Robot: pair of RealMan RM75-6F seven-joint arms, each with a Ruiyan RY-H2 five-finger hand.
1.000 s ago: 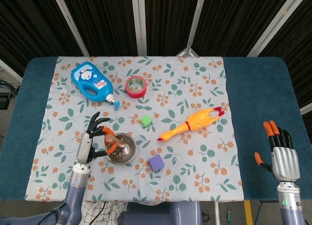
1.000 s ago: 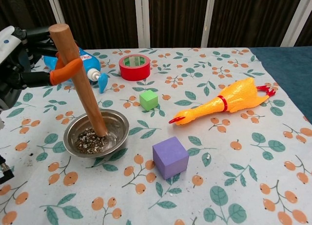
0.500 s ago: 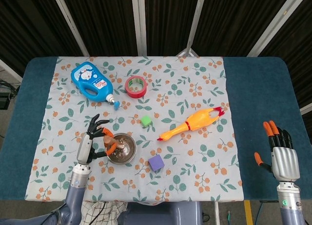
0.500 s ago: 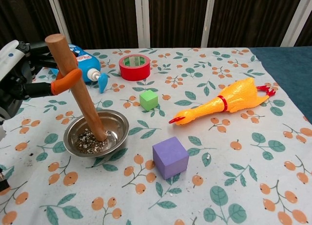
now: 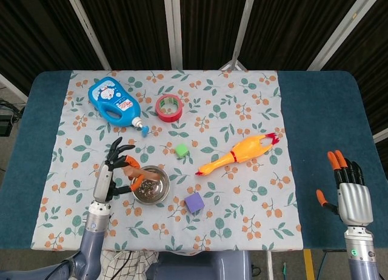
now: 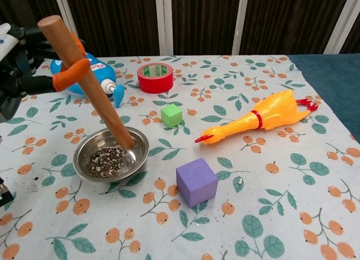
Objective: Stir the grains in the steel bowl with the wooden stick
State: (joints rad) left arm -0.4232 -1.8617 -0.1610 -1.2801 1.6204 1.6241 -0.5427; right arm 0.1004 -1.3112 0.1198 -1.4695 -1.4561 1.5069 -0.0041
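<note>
Mid-stir: the left hand (image 6: 22, 68) pinches the tilted round wooden stick (image 6: 87, 83), tip at the right rim of the shallow steel bowl (image 6: 90, 150) of speckled grains (image 6: 107, 161), while the right hand (image 5: 351, 192) waits spread, far right.

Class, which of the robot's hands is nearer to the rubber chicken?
Right. The left hand, holding the wooden stick, sits across the steel bowl from the rubber chicken; the right hand hangs beyond the floral cloth's edge.

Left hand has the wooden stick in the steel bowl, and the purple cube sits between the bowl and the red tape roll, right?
Not quite: the chest view shows the green cube between the steel bowl and red tape roll. The left hand holds the wooden stick as you say.
</note>
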